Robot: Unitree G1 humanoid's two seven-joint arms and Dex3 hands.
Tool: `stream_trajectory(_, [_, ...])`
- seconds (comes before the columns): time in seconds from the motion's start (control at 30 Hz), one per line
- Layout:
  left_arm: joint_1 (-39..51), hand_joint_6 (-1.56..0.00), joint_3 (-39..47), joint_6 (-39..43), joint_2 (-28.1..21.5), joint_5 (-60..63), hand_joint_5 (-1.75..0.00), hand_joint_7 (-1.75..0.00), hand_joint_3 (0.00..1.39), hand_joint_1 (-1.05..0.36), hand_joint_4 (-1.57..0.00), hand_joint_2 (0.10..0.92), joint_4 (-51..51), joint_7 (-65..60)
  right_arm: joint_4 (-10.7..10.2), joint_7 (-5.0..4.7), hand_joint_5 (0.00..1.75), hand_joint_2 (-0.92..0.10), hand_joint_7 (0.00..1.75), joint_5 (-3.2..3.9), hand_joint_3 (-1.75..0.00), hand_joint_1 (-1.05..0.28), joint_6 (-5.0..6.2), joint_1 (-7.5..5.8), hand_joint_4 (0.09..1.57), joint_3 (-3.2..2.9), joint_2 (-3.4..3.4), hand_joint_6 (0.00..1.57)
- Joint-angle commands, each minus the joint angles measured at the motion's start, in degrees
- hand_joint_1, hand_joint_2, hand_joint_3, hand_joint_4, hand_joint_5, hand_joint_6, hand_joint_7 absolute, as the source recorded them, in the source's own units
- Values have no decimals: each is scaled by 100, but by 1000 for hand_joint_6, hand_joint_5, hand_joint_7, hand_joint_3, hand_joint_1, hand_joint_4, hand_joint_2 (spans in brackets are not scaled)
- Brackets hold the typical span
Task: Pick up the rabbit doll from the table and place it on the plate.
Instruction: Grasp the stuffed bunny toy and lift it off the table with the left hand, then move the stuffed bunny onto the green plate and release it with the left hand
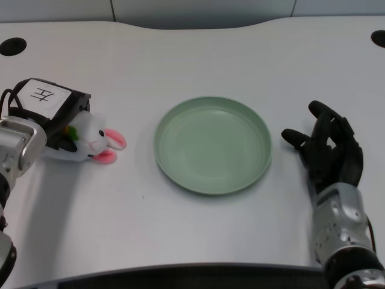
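- Bright, even light from overhead; the white table (198,54) shows no harsh glare.
- Soft, faint shadows lie beneath the plate (212,144) and left hand (51,111).
- Focus is sharp in the middle, slightly softer toward the table's near edge.

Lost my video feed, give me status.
Left hand closed over white plush rabbit doll, doll at table level. Round green plate empty. Path to plate unobstructed.

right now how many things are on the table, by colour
white with pink ears: 1, the rabbit doll, under the left robot hand
green: 1, the plate
total: 2
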State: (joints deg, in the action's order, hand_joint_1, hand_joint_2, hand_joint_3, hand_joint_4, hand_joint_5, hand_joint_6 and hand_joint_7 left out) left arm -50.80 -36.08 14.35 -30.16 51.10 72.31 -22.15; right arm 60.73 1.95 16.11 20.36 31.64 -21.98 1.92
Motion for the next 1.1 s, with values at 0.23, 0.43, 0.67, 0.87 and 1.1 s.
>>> stream_trajectory(0.23, [111, -709, 610, 302, -232, -723, -1746, -1338, 7, -241, -869, 865, -186, 171, -8, -21, 1173, -921, 914, 8, -573, -391, -67, -71, 395, 5, -4, 296])
stream_trajectory(0.43, [72, -565, 1263, 617, -545, -1395, -1746, -1742, 31, -188, -855, 899, -845, 661, 127, 62, 1178, -921, 929, -8, -580, -402, 56, -34, 391, 12, 26, 296])
stream_trajectory(0.67, [126, -558, 1712, 773, -729, -1731, -1746, -1746, 18, -181, -856, 873, -1800, 1119, 202, 0, 1182, -921, 915, 2, -569, -411, -4, 35, 406, 10, 24, 305])
stream_trajectory(0.87, [26, -558, 1720, 551, -570, -1618, -1746, -1746, 6, -199, -812, 854, -2478, 1573, 180, -64, 1182, -921, 908, -17, -576, -397, 40, 26, 407, 26, -11, 315])
stream_trajectory(1.1, [-220, -588, 1403, 492, -61, -1288, -1746, -1746, 9, -171, -822, 862, -2571, 1729, 217, -87, 1169, -921, 897, 28, -567, -398, 2, 63, 412, 10, -12, 333])
